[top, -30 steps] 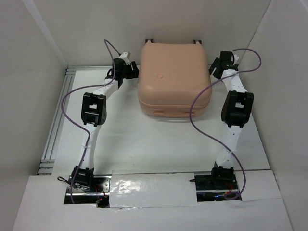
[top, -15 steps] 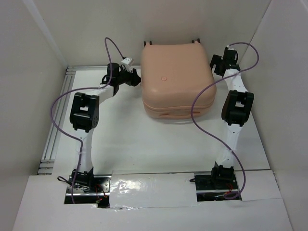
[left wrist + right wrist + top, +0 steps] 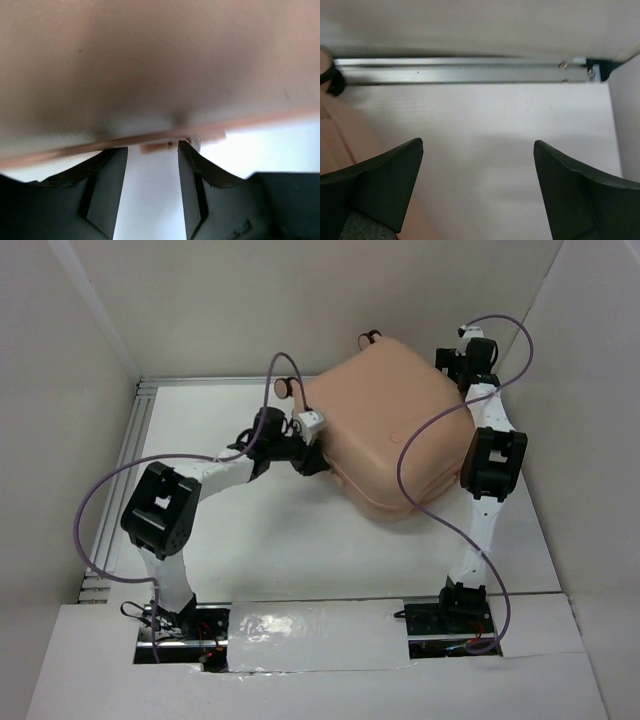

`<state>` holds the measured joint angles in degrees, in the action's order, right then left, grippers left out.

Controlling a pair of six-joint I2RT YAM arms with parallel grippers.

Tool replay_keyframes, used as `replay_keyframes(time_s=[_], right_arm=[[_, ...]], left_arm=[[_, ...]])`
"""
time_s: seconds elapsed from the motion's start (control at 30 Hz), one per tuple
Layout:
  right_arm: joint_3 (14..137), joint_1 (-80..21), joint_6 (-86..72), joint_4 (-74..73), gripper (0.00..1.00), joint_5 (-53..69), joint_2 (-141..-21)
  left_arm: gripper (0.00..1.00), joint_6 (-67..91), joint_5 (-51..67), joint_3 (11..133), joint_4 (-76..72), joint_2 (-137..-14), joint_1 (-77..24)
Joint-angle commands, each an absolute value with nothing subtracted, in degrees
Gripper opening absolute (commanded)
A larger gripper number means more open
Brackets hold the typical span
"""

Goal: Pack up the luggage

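Closed peach-pink hard-shell suitcase (image 3: 385, 425) lies skewed at the back of the white table (image 3: 300, 540).
The left gripper (image 3: 152, 147) noses the side seam (image 3: 165, 137) with jaws half apart, clasping nothing, probably hunting the zip. The right gripper (image 3: 477, 145) hangs wide open beside the far corner, perhaps to brace. No lettering is legible.

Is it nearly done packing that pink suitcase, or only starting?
Only starting, it seems. Done: nothing that shows. The luggage lies shut and askew on the table, with no belongings in sight. In hand: the left hand sits at its side seam, fingers apart, gripping nothing. The right hand hangs open by the far corner. Left: opening it, filling it, closing it.
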<state>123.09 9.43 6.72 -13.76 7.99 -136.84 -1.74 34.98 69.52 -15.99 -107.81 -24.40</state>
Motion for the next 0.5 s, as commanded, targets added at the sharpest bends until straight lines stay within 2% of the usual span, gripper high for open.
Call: replay_keyframes(time_s=[0.0, 0.13, 0.23, 0.37, 0.47], right_arm=[[124.45, -0.88, 8.26, -19.60, 0.99, 26.53, -136.32], [124.45, -4.47, 7.74, -19.60, 0.99, 28.13, -136.32], [125.86, -6.41, 7.21, -20.21, 0.99, 24.45, -136.32], [131.03, -8.35, 5.72, -23.01, 0.99, 13.82, -134.83], [137.53, -8.35, 3.09, -25.57, 0.99, 11.27, -132.20]], left_arm=[[0.56, -4.30, 48.87, 68.91, -19.18, -102.93, -37.69], [0.54, -6.42, 46.41, 65.57, -14.43, -97.75, -41.65], [0.52, -5.10, 43.16, 62.06, -13.80, -93.28, -41.66], [0.52, -2.64, 42.45, 59.06, -8.11, -84.48, -38.24], [0.54, -1.93, 46.47, 58.27, -3.71, -75.98, -32.97]])
